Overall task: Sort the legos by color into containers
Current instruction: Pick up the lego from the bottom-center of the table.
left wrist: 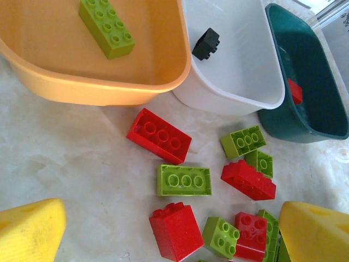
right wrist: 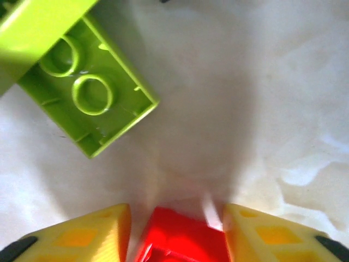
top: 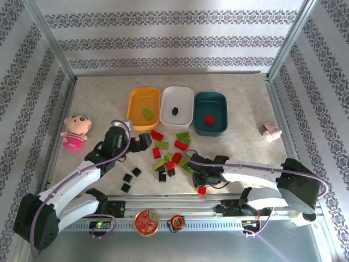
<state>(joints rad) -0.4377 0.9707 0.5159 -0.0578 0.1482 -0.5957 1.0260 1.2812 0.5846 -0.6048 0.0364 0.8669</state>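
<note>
The right gripper (right wrist: 177, 221) is reaching down to the table (right wrist: 262, 109), and its jaws are closing around a red brick (right wrist: 182, 237), though only the brick's top edge is showing at the bottom of the wrist view. Just past the jaws a green brick (right wrist: 90, 93) is lying hollow side up. The left gripper (left wrist: 172, 213) is hanging with its jaws wide apart and gripping nothing, over loose bricks (left wrist: 184, 180), red and green, that are lying scattered near the bins. A few black cubes (top: 136, 172) are sitting apart on the left of that scatter. Beyond them three bins are standing side by side: the yellow bin (top: 136, 101) is holding a long green brick (left wrist: 106, 24), the white bin (top: 180, 93) a black brick (left wrist: 206, 43), and the teal bin (top: 210, 99) a small red brick (left wrist: 295, 90).
</note>
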